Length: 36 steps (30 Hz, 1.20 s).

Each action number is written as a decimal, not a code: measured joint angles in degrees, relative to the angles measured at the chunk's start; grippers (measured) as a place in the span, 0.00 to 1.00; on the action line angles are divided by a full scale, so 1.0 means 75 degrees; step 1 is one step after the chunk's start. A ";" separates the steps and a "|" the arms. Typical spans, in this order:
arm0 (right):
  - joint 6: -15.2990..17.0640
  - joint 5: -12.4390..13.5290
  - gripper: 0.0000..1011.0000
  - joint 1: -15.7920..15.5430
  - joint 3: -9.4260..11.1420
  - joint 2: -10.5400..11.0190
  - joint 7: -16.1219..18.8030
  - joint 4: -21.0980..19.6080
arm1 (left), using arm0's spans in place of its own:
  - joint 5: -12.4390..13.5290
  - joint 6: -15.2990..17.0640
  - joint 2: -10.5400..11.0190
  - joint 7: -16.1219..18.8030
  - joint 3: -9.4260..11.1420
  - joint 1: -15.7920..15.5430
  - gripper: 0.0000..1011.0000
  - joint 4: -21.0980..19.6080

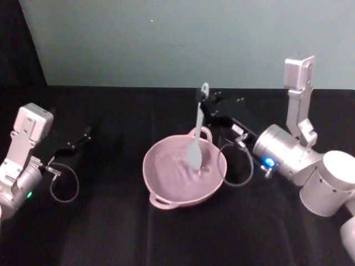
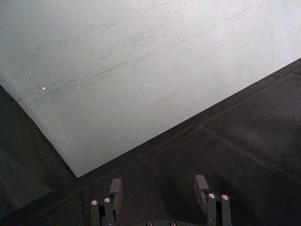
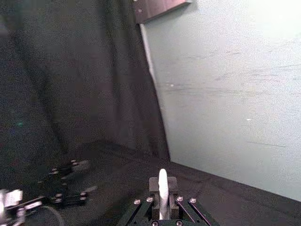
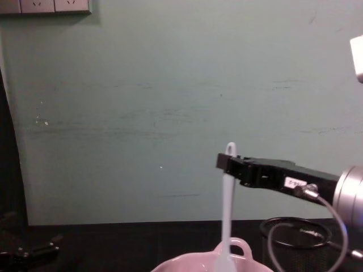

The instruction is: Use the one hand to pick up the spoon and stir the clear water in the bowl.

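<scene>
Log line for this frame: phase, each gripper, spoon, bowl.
phase: stir | right gripper: shut on spoon, near handle top | spoon: near upright, blade in bowl | left gripper: open, parked left

Both arms are silver-white with rounded cylindrical links, the right arm [image 1: 288, 158] showing a blue light, the left arm [image 1: 19, 177] a green one; the right gripper [image 1: 207, 102] and left gripper [image 1: 84, 134] are black, slim-fingered, silver-screwed, with looped grey cables.
</scene>
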 joint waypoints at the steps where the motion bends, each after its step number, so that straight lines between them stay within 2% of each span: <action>1: 0.0006 0.0002 0.11 -0.0040 -0.0029 -0.0006 0.0003 -0.0059 | 0.0000 0.0000 0.0000 0.0000 0.0000 0.0000 1.00 0.0000; 6: 0.0087 0.0091 0.11 -0.0149 -0.0282 -0.0158 0.0155 -0.0245 | 0.0000 0.0000 0.0000 0.0000 0.0000 0.0000 1.00 0.0000; 11: 0.0115 0.0117 0.11 -0.0033 -0.0514 -0.0324 0.0247 -0.0151 | 0.0000 0.0000 0.0000 0.0000 0.0000 0.0000 1.00 0.0000; 15: 0.0118 0.0128 0.11 0.0245 -0.0668 -0.0497 0.0352 0.0208 | 0.0000 0.0000 0.0000 0.0000 0.0000 0.0000 1.00 0.0000; 20: 0.0079 0.0180 0.11 0.0555 -0.0726 -0.0677 0.0436 0.0733 | 0.0000 0.0000 0.0000 0.0000 0.0000 0.0000 1.00 0.0000; 24: -0.0039 0.0176 0.11 0.0837 -0.0653 -0.0770 0.0420 0.1223 | 0.0000 0.0000 0.0000 0.0000 0.0000 0.0000 1.00 0.0000; 28: -0.0101 0.0163 0.11 0.0936 -0.0485 -0.0728 0.0311 0.1405 | 0.0000 0.0000 0.0000 0.0000 0.0000 0.0000 1.00 0.0000; 31: -0.0114 0.0155 0.11 0.0939 -0.0360 -0.0643 0.0231 0.1408 | 0.0000 0.0000 0.0000 0.0000 0.0000 0.0000 1.00 0.0000; 36: -0.0088 0.0160 0.11 0.0767 -0.0045 -0.0337 0.0082 0.1136 | 0.0000 0.0000 0.0000 0.0001 0.0000 0.0000 1.00 0.0000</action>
